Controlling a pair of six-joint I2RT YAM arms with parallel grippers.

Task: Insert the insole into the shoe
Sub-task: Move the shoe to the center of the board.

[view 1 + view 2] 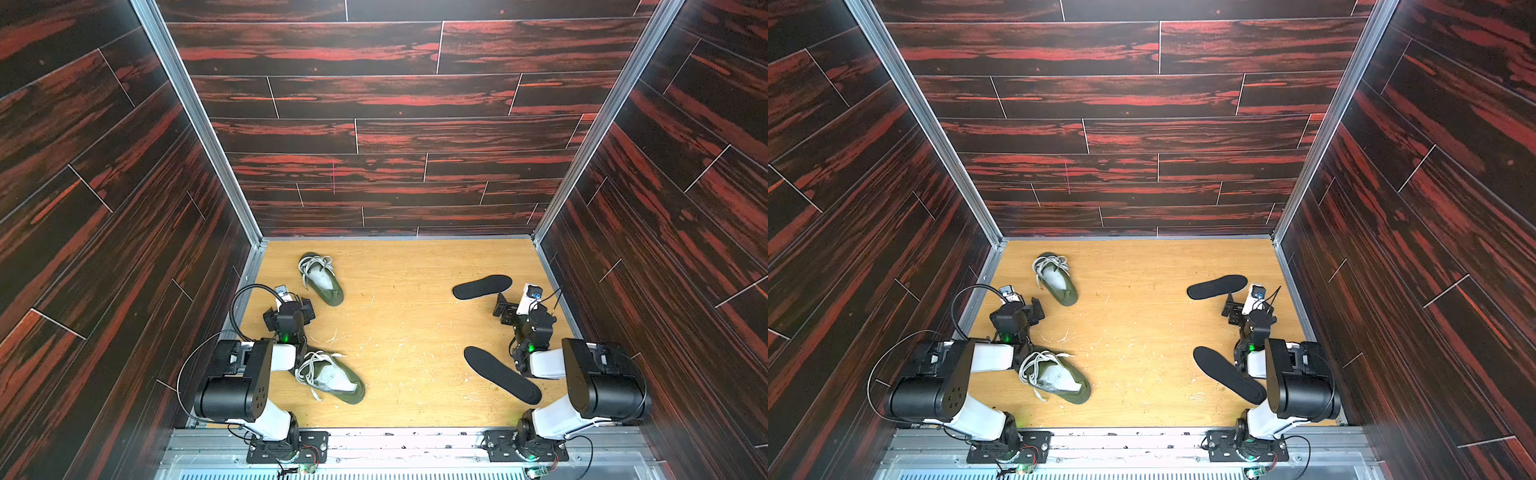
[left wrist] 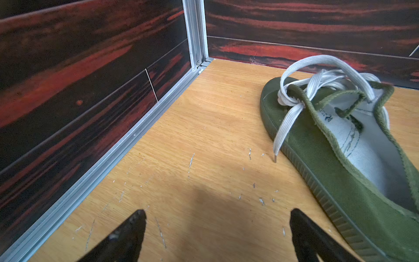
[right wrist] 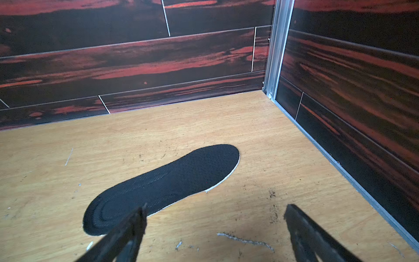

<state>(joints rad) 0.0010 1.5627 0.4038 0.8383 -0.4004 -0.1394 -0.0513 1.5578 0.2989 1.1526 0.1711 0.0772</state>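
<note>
The far insole [image 3: 163,183] lies flat, black side up, toward the far right corner of the bench [image 1: 399,332]. A second insole [image 1: 500,374] lies nearer the front edge. The right jaws stand wide open and empty just beside the far insole's rounded end. We judge that so thin a sheet needs one finger eased under its rim before pinching. The far shoe [image 1: 322,278] and near shoe [image 1: 332,376] lie along the left edge. The left jaws, also open and empty, hover beside the far shoe. Laces [image 2: 317,77] heap over its opening. The left arm hides part of the near shoe, and we cannot tell which insole fits which shoe.
</note>
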